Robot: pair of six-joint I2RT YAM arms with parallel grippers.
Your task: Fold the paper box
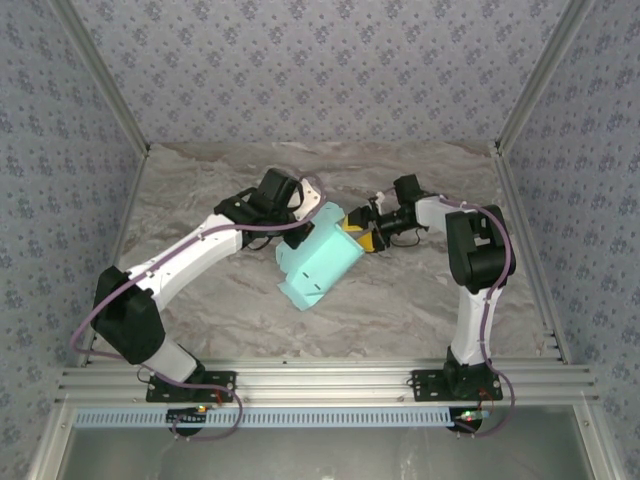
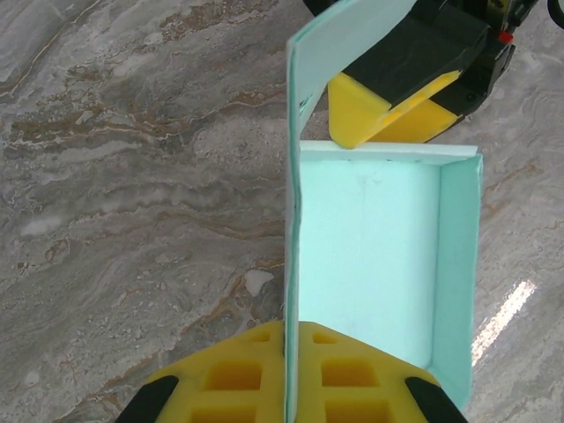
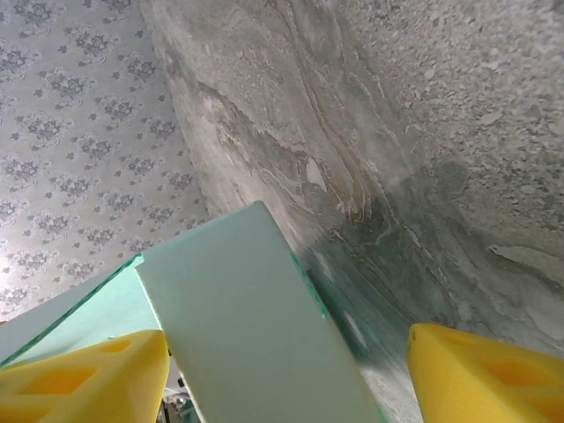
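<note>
One paper box [image 1: 318, 262], light turquoise card and partly folded, lies tilted near the middle of the marbled table [image 1: 420, 310], between the two grippers. From the left wrist the paper box [image 2: 370, 264] reads as an open tray: a floor, low walls on the right and far sides, and a tall wall seen edge-on. That tall wall runs straight between the yellow fingers [image 2: 238, 379] of the left gripper [image 2: 291, 361], which is pinched closed on it. From above, the left gripper [image 1: 299, 236] sits at the box's upper left edge.

A flap [image 2: 352, 35] rises past the far end of the box, and the right gripper [image 2: 397, 97] meets it there, one yellow finger just beside the flap. From the right wrist, the flap [image 3: 247, 326] stands between the fingers [image 3: 79, 379] of the right gripper [image 3: 286, 379], which are spread wide. The flap stands nearer the finger on the left of that view, and whether they touch cannot be told. From above, the right gripper [image 1: 362, 236] is at the box's upper right corner.
</note>
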